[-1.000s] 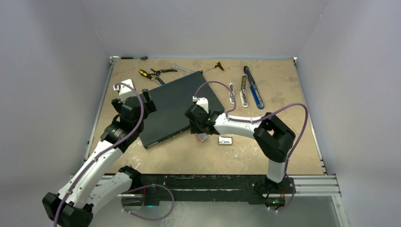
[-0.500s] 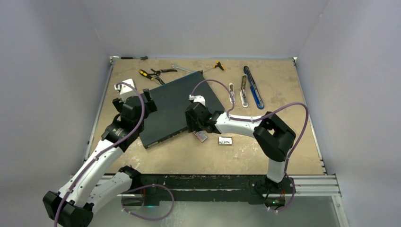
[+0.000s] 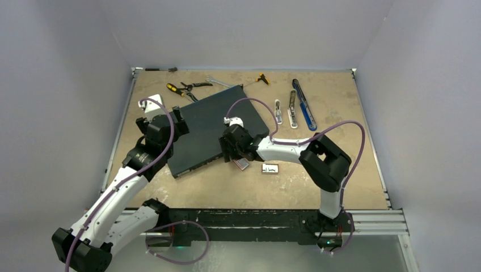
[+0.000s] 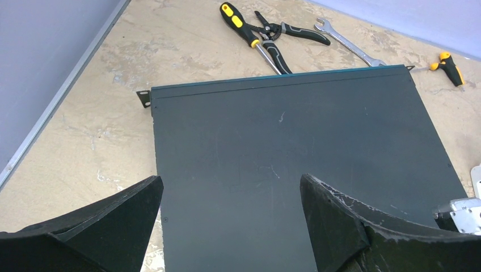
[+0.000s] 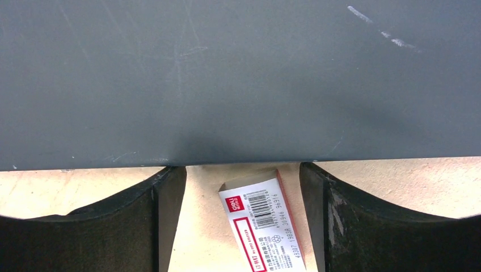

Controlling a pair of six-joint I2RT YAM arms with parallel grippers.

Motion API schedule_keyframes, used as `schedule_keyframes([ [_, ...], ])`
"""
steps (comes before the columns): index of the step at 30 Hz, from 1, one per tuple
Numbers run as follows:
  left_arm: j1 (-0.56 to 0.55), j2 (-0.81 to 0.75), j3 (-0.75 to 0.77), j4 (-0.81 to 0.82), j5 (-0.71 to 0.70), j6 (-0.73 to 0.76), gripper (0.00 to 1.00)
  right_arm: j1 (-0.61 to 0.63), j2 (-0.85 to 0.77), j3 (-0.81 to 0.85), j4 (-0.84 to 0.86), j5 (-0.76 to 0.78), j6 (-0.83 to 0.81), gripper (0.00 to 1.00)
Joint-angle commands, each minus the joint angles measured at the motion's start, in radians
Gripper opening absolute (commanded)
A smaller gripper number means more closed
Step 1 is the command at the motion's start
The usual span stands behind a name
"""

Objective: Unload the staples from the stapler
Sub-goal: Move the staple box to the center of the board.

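Observation:
The stapler [image 3: 292, 109] lies at the back right, a silver piece beside a blue-and-black bar [image 3: 304, 105]. No staples show in any view. My right gripper [image 5: 243, 170] is open and low over the table, its fingertips against the near edge of a dark flat slab [image 5: 238, 73]. A red-and-white printed box [image 5: 264, 226] lies on the table between its fingers, touching neither. In the top view this gripper [image 3: 231, 152] sits at the slab's near right edge, with the box [image 3: 242, 164] just below. My left gripper [image 4: 231, 184] is open and empty over the slab's left part [image 4: 283, 147].
Pliers and a yellow-handled screwdriver [image 3: 184, 89], a wrench [image 3: 218, 82] and a small yellow-handled tool [image 3: 262, 78] lie along the back. A short silver piece [image 3: 277, 111] lies by the stapler. A second small box with a white label [image 3: 270, 168] lies right of the box. A white object [image 3: 153, 103] sits at the left.
My right gripper has shifted a little left along the slab's near edge. The printed box and the left arm have stayed in place.

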Motion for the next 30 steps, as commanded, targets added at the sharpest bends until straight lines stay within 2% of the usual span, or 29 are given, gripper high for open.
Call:
schedule_keyframes([
  [1, 0.005, 0.002, -0.003, 0.030, 0.006, 0.011, 0.89, -0.005, -0.008, -0.010, -0.002, 0.046, -0.048, 0.77],
  [12, 0.005, 0.005, -0.003, 0.030, 0.009, 0.011, 0.89, -0.005, 0.005, -0.044, 0.092, -0.124, -0.140, 0.77],
  [30, 0.005, 0.008, -0.004, 0.030, 0.012, 0.007, 0.89, -0.004, -0.006, -0.080, 0.083, -0.298, -0.284, 0.77],
])
